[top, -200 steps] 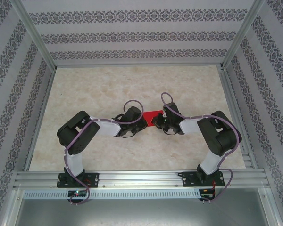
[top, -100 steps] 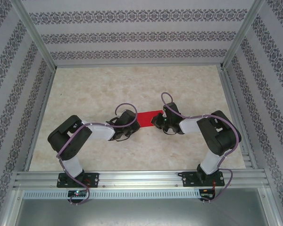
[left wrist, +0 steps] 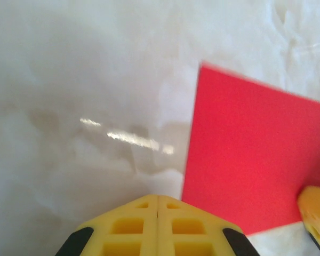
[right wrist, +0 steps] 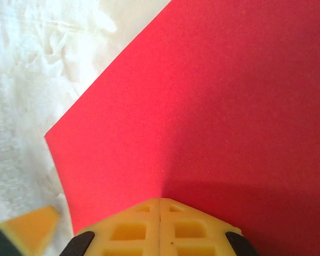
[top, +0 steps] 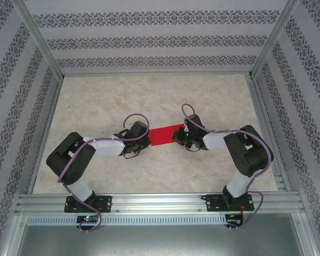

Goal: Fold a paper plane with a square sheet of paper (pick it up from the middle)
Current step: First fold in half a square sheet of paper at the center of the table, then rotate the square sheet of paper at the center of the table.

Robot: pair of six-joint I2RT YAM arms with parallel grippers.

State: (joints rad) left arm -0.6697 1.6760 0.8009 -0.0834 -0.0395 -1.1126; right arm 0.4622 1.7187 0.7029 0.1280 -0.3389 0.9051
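Square sheet of paper [top: 164, 135]: likely light, limp, crease-prone; you should be taking it mid-sheet. Left fingers [left wrist: 133, 226] are pressing together beside it, right fingers [right wrist: 128, 232] together upon it.

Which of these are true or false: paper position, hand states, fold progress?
1. The red paper lies between the left hand and the right hand. True.
2. The left hand's fingers are spread wide. False: they are closed together.
3. The left hand's tip is over bare table, beside the red paper's edge. True.
4. The red paper is already a narrow pointed dart. False: it is a broad sheet with a square corner.
5. The right hand is closed, its tip over the red paper. True.
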